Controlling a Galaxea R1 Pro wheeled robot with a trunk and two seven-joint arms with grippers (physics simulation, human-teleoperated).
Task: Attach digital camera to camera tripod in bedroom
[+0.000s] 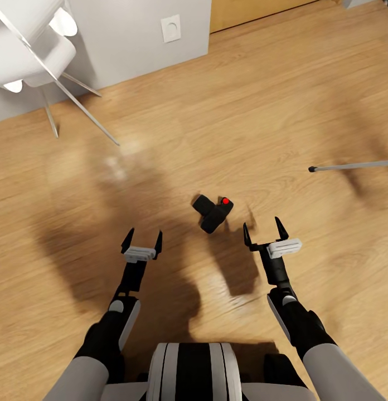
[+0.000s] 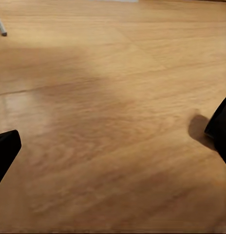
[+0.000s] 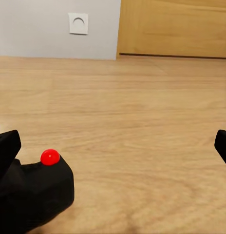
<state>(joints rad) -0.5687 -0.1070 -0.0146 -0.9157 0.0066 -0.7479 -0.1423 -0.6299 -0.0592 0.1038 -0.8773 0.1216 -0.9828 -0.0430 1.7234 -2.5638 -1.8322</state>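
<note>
The black digital camera (image 1: 213, 212) with its red button (image 1: 225, 201) lies on the wooden floor (image 1: 227, 111), ahead of and between my two grippers, nearer my right gripper (image 1: 265, 228). Both my left gripper (image 1: 142, 238) and right have their jaws spread wide, holding nothing, hovering apart from the camera. A tripod leg (image 1: 353, 165) reaches in from the right.

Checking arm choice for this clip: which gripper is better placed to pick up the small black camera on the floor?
Right. The open right gripper is nearer the small matte black digital camera, which appears by its fingertip in the right wrist view; the left gripper sits farther off.
</note>
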